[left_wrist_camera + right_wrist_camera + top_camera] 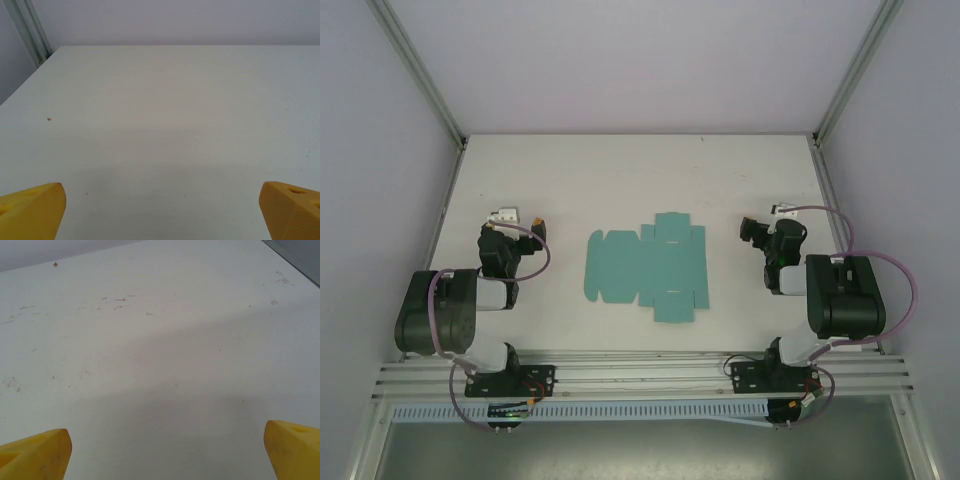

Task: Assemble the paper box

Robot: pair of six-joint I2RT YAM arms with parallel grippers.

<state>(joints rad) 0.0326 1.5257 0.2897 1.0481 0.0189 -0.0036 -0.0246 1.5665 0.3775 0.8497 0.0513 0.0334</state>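
The left tool [162, 209] was open, its yellow fingers [31, 210] spread wide above bare desk [165, 100]. The right tool [167, 450] was open just as wide. The box [648, 268], a flat teal sheet, lay on the desk between both tools, touching neither.

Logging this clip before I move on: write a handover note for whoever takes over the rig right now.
Left tool: open, empty, above the table to the left of the sheet.
Right tool: open, empty, above the table to the sheet's right.
Paper box: a flat teal die-cut sheet lying unfolded mid-table between the two arms; neither tool touches it.
Done: nothing folded yet.
Left: the whole assembly, raising the walls and folding the flaps into a box.
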